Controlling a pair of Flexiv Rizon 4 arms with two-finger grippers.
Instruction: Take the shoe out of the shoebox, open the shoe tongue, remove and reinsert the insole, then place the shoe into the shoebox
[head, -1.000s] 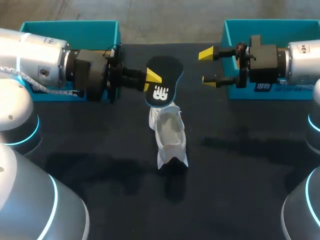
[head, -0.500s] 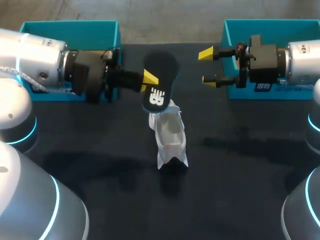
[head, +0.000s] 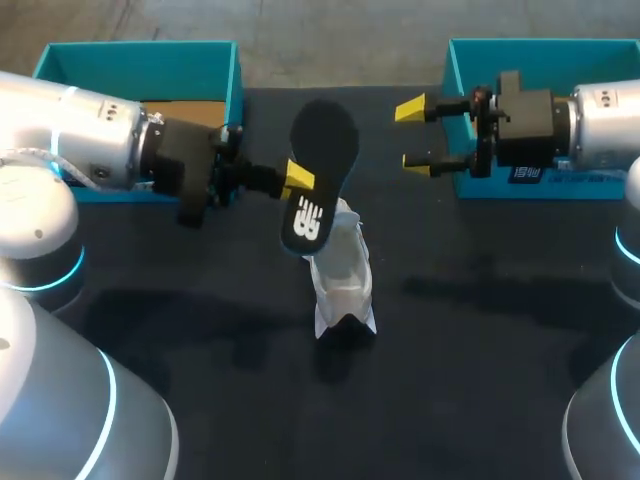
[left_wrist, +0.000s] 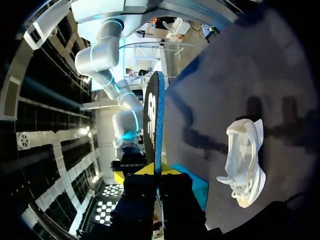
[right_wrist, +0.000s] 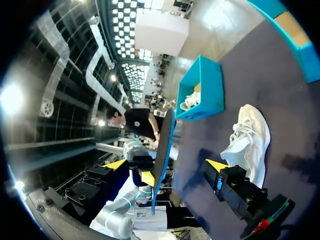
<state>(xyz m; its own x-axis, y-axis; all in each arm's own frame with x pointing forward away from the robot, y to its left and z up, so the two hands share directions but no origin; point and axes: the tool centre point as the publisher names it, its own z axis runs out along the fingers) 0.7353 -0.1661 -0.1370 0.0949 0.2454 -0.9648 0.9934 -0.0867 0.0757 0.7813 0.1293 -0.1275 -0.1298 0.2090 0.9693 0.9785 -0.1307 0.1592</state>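
Observation:
A black insole (head: 320, 160) with a white logo hangs in the air, and my left gripper (head: 298, 178) is shut on its edge. Its lower end is just above the white shoe (head: 342, 268), which lies on the black table. In the left wrist view the insole (left_wrist: 153, 120) stands edge-on out of the gripper (left_wrist: 156, 172), with the shoe (left_wrist: 245, 160) lying beside and below it. My right gripper (head: 413, 137) hovers open and empty to the right of the insole. In the right wrist view the insole (right_wrist: 163, 142) and the shoe (right_wrist: 248, 140) lie ahead of that gripper (right_wrist: 166, 165).
One teal shoebox (head: 150, 58) stands at the back left behind my left arm. Another teal box (head: 470, 62) is at the back right, under my right arm. The shoe lies in the middle of the black table (head: 480, 360).
My left gripper has come nearer and lower with the insole, which has tilted so its logo end now hangs over the shoe. The right arm has not moved.

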